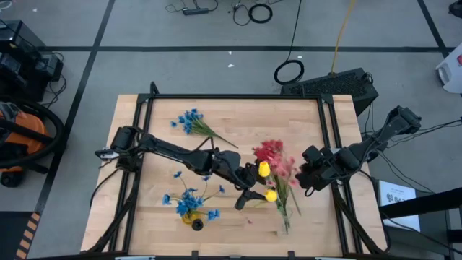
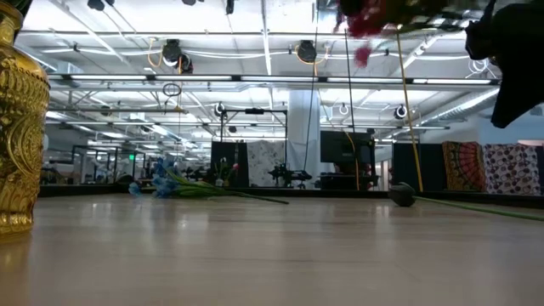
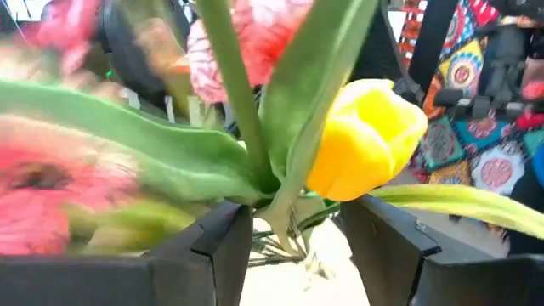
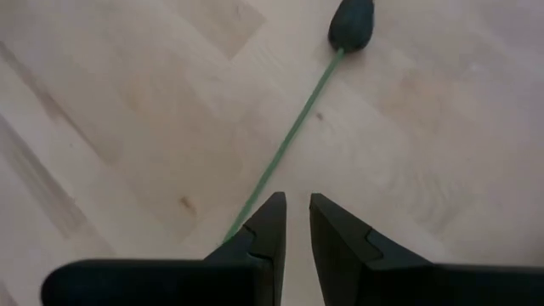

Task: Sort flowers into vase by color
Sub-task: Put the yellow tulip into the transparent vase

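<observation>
A bunch of red and pink blossoms (image 1: 273, 155) with two yellow buds (image 1: 271, 195) is up in the air right of the table's middle; its red heads show at the top of the low view (image 2: 374, 17). My left gripper (image 1: 253, 189) (image 3: 297, 229) is part open around this bunch. My right gripper (image 1: 304, 179) (image 4: 297, 204) hangs just right of the blossoms, shut to a narrow slit with nothing in it. Below it a green stem with a dark bud (image 4: 352, 21) (image 2: 402, 195) lies on the table. A gold vase (image 1: 191, 219) (image 2: 17, 127) holds blue sprigs (image 1: 189, 198). My left gripper has the bunch between its two fingers at the base of the green leaves (image 3: 280, 208), just below a yellow bud (image 3: 365, 136). The fingers (image 3: 217, 246) come from the table's left, slanting toward the near edge. The bunch is lifted clear, stems (image 1: 286, 217) trailing toward the near edge.
A loose blue sprig (image 1: 191, 123) (image 2: 166, 183) lies near the far left of the table. The gold vase stands close to the near edge, left of my left gripper. Bare wood (image 1: 238, 115) lies toward the far edge between the arms.
</observation>
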Tool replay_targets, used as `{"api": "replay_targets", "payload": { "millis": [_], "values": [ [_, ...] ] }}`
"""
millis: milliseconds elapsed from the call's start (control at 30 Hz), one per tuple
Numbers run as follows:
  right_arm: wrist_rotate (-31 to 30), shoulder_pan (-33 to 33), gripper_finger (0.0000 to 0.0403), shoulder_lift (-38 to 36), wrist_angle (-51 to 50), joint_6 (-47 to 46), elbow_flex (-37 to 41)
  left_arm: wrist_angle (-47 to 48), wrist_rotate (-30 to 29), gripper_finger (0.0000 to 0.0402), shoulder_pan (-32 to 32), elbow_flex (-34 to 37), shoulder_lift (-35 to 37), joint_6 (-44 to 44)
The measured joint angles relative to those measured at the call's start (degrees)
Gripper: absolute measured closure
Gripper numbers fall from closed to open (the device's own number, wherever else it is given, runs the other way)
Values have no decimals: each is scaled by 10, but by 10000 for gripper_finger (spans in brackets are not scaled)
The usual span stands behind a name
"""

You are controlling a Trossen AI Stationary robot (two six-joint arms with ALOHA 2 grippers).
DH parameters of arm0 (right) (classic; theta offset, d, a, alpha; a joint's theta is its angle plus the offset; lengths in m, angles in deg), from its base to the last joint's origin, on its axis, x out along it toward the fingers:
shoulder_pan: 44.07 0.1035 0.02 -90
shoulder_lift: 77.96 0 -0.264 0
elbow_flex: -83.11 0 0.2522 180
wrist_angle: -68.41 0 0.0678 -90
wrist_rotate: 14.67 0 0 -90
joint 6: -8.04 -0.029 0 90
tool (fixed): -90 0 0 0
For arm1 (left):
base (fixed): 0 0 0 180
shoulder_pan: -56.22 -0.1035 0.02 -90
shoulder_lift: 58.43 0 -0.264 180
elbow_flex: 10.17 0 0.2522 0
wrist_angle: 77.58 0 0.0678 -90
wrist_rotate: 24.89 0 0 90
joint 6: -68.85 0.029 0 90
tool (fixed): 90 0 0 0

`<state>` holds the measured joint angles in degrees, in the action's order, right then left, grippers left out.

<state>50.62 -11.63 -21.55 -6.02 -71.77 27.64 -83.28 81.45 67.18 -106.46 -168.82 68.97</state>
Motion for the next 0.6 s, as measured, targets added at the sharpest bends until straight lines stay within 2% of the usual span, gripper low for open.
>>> {"api": "replay_targets", "payload": {
  "millis": [133,400,600],
  "values": [
    [-24,-2,355,0,3,-4,0,-2,-1,217,-5,0,2,9],
    [-24,-2,355,0,6,4,0,0,-17,217,-20,-1,1,4],
    [-20,-2,355,0,8,10,0,88,-43,217,-47,-2,1,-27]
  ]
}}
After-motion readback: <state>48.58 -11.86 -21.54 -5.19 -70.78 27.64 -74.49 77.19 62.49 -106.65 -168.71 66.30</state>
